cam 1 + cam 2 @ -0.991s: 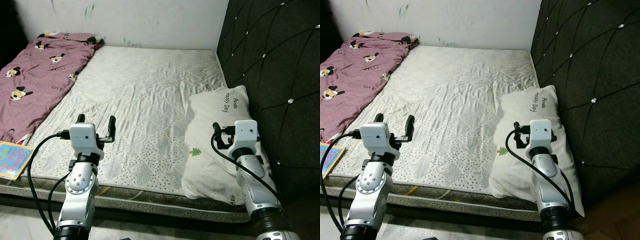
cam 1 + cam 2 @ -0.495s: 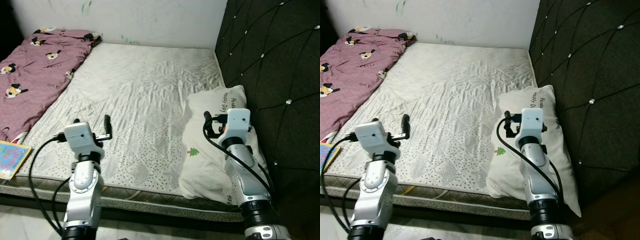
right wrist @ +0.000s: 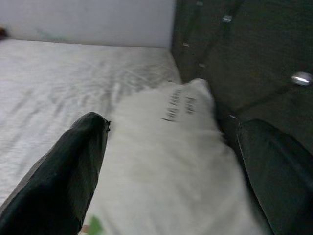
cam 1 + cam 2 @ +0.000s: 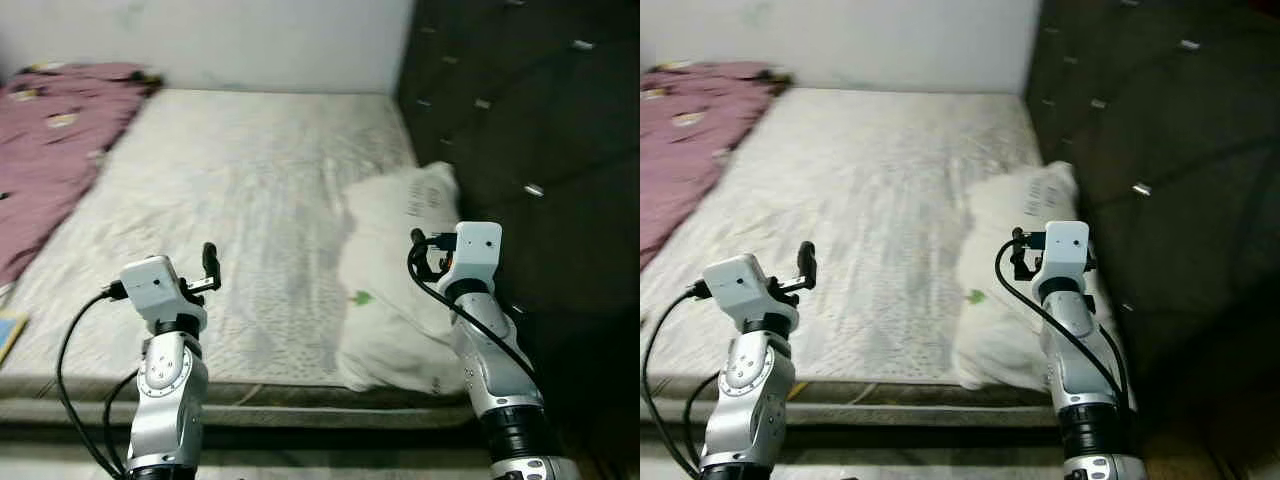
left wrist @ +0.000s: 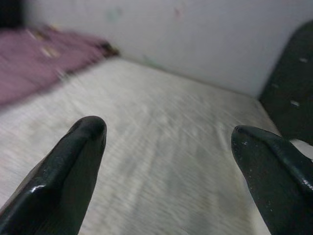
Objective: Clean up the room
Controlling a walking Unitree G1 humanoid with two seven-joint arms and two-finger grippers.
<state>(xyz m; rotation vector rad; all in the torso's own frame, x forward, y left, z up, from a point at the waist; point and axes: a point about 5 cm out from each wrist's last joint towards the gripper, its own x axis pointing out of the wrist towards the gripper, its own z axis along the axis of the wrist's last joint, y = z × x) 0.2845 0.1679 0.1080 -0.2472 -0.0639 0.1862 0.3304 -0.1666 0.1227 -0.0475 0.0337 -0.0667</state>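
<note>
Probably the right gripper (image 3: 166, 166), fingers spread and empty above the white pillow (image 4: 395, 270) beside the dark headboard (image 4: 520, 120), could shove it off the mattress (image 4: 250, 170) edge. Left gripper (image 5: 166, 161), also wide apart, holds nothing. Farther left, the blurred maroon blanket (image 4: 50, 140) is cut off.
</note>
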